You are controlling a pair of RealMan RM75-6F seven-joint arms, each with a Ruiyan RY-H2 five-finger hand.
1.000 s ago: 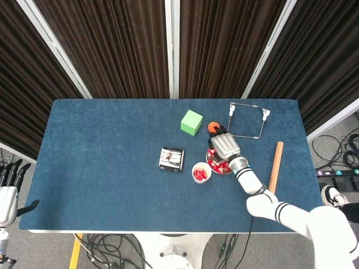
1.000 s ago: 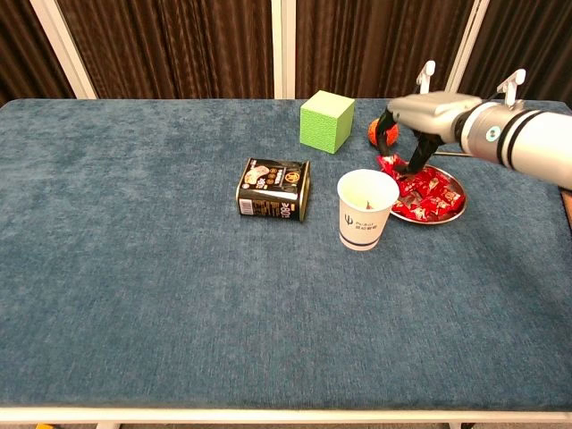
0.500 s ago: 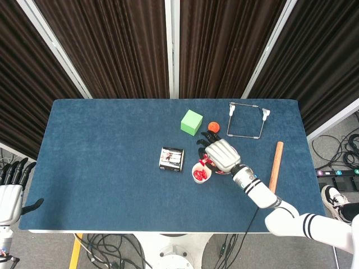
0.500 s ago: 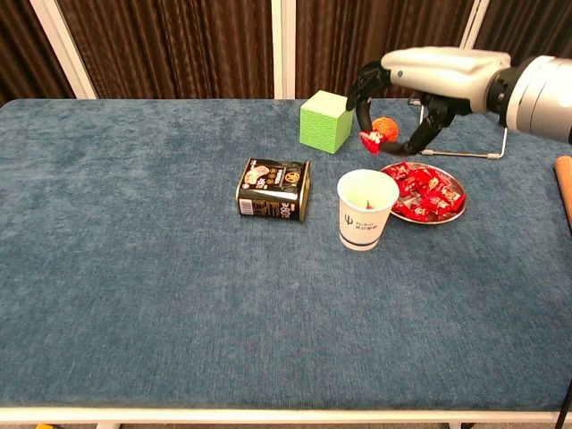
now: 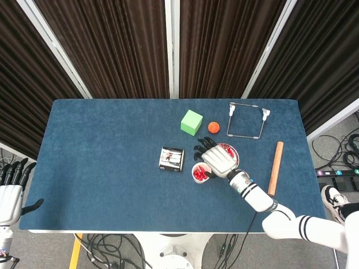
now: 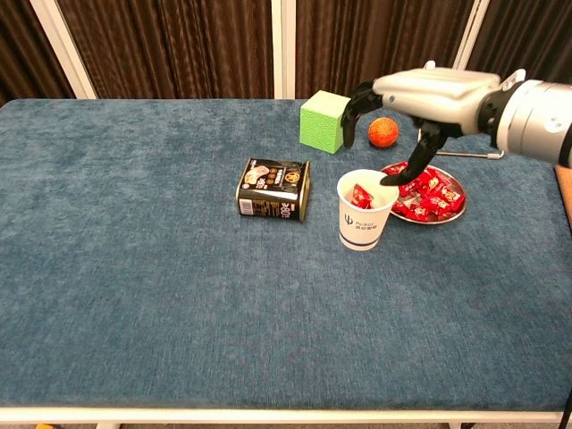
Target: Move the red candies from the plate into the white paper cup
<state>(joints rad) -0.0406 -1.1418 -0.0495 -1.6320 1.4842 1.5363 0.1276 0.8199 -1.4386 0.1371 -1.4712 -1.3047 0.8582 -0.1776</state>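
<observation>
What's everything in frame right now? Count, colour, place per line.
table: 1, blue cloth top, fills both views
white paper cup: 1, white with small print, centre-right, beside the plate; red candy visible inside
plate: 1, metal, right of the cup
red candies: a pile, red, on the plate
tin can: 1, black with label, on its side left of the cup
cube: 1, green, behind the cup
ball: 1, orange, right of the cube
wire frame: 1, metal, far right rear
wooden stick: 1, brown, right edge
right robot hand: fingers spread over the cup, holds nothing
left robot hand: off the table's left edge, fingers apart
</observation>
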